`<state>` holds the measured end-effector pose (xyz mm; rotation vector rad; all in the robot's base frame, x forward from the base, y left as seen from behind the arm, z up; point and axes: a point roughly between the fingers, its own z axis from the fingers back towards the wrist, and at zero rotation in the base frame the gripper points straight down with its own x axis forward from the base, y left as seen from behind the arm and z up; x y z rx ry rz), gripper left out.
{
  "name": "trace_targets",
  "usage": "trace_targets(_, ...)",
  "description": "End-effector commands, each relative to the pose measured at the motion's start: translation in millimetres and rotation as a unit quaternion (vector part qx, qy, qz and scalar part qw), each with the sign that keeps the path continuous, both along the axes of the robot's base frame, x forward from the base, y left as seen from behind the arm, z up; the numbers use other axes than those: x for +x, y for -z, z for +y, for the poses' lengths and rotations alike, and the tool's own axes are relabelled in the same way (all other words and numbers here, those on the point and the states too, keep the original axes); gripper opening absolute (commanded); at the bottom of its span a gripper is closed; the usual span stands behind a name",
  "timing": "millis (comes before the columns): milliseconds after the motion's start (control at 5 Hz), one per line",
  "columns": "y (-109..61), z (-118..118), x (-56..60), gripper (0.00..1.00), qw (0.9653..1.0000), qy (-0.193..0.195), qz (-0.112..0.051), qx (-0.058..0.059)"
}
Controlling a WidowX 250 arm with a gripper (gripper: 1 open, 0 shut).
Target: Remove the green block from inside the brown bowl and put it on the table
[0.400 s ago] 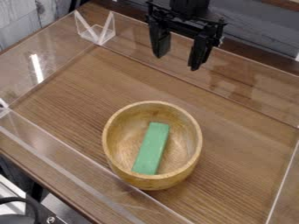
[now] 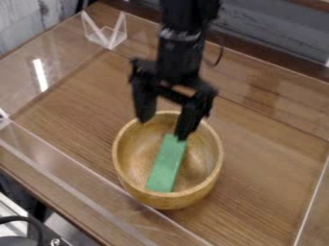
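Far left: clear acrylic wall (image 2: 38, 72) along the table's edge, glare on it, dark floor outside it at the lower left corner

Table (image 2: 270, 135): brown wood grain, walls round the sides; a clear folded piece of acrylic (image 2: 106, 29) stands at the back left, well apart from everything else

Centre: bowl (image 2: 139, 183), round, light brown wood, thick rim, sits on the table in the lower middle of view, near the front wall

Block (image 2: 167, 161): bright green, flat and long, lies inside the bowl on its floor, long axis running from lower left to upper right, upper end tilted up toward the far inner wall. Nothing grips it

Gripper (image 2: 170, 117): black, pointing almost straight down, hangs over the far half of the bowl. Jaws spread wide, nothing between them. Left finger (image 2: 139, 96) ends over the bowl's far left rim; right finger ends just above the upper end of the block, inside the rim line. Picture is motion-blurred here, so cannot tell whether that right tip touches the block or is just above it. Arm body goes up out of the top of frame behind the gripper

Right: bare tabletop up to the right-hand acrylic wall (image 2: 309, 207), light reflections on the surface near the back right
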<state>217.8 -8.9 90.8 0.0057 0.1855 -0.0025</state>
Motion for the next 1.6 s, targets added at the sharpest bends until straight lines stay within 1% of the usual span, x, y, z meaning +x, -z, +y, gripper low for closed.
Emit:
trace_targets(0, 1.5, -4, -16.4, 1.00, 0.9993, 0.000, -0.038, 0.002)
trace_targets(200, 17.4, -7, -21.9, 1.00, 0.9989, 0.000, -0.047, 0.000)
trace_targets(400, 29.0, -10, -22.9, 1.00, 0.9985, 0.003, -0.054, -0.005)
trace_targets(1000, 42.5, -13, -20.1, 1.00, 0.9978, 0.002, -0.064, -0.014)
trace_targets(1400, 49.3, -13, -18.7, 1.00, 0.9976, -0.001, -0.066, -0.019)
